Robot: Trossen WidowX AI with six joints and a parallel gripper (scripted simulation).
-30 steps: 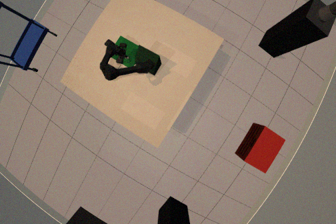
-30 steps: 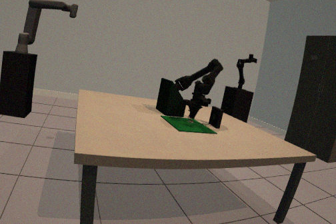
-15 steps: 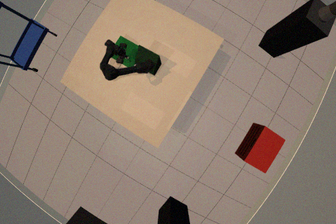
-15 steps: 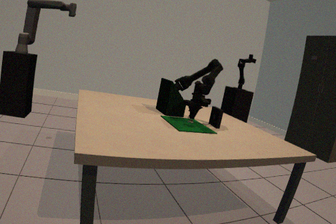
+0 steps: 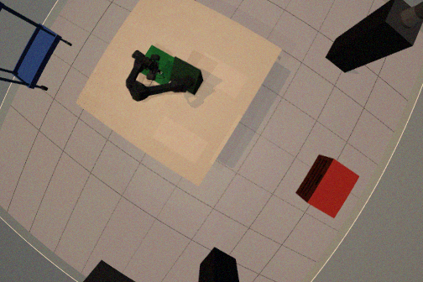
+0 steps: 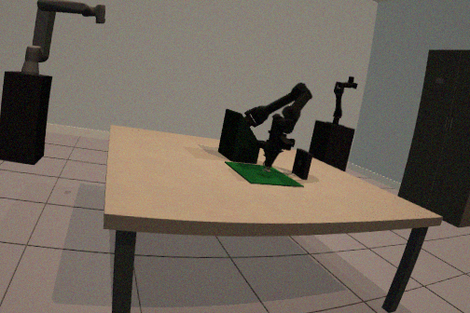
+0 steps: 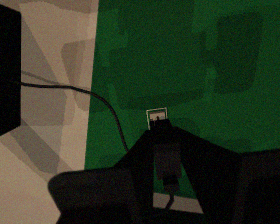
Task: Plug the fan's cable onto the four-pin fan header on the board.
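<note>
The green board lies flat on the table. In the wrist view the small pale header shows inside a thin white outline, its lower part hidden by the fingertips. My gripper is low over the board, shut on the dark cable plug, with its tips at the header's lower edge. A short piece of black cable comes from the plug's near end. Whether the plug touches or enters the header is hidden by the fingers.
The black fan stands beside the board; its cable curves over the board to behind my left finger. A dark box stands at the board's other side by the arm's base. The wooden table carries all.
</note>
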